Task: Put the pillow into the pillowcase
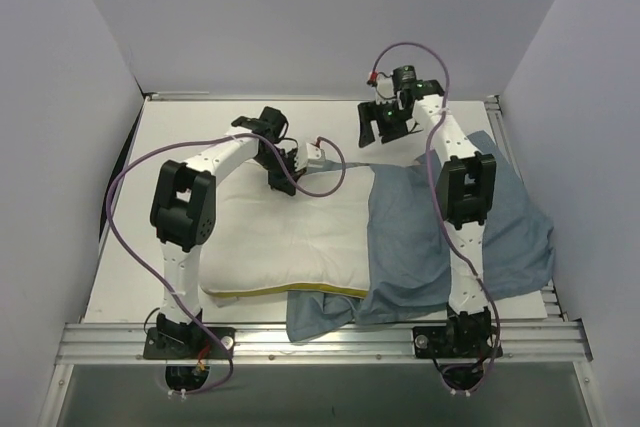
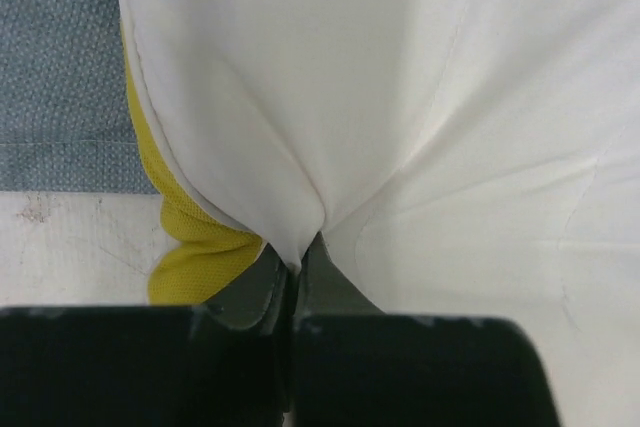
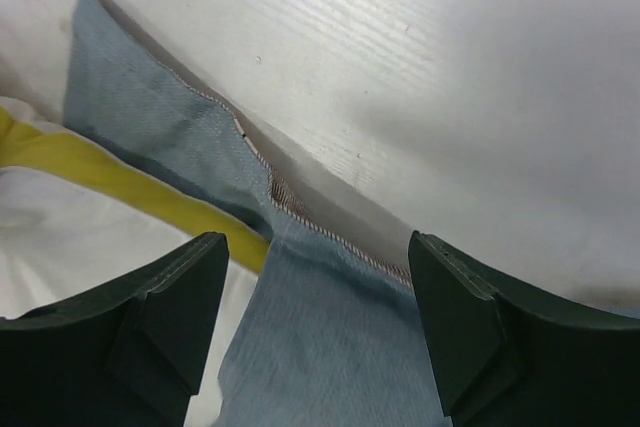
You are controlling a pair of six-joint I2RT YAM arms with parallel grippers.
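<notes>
you see a white bench (image 1: 190,125), scuffed in the left wrist view, walled by pale lilac panels (image 1: 300,17) on three sides; an aluminium rail (image 1: 330,341) runs along its near edge.

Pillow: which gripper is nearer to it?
Left. The left gripper is shut on the pillow at its far edge, pinching the white fabric. The right gripper is open above the pillowcase hem, beside the pillow's yellow band and not touching the pillow.

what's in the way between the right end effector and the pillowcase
Nothing visible. The right end effector is open and faces the pillowcase at its stitched edge, with that fabric, a bit of the pillow's edge and bare bench showing between its fingers. The pillow lies off to one side, its yellow band running under the fabric.
</notes>
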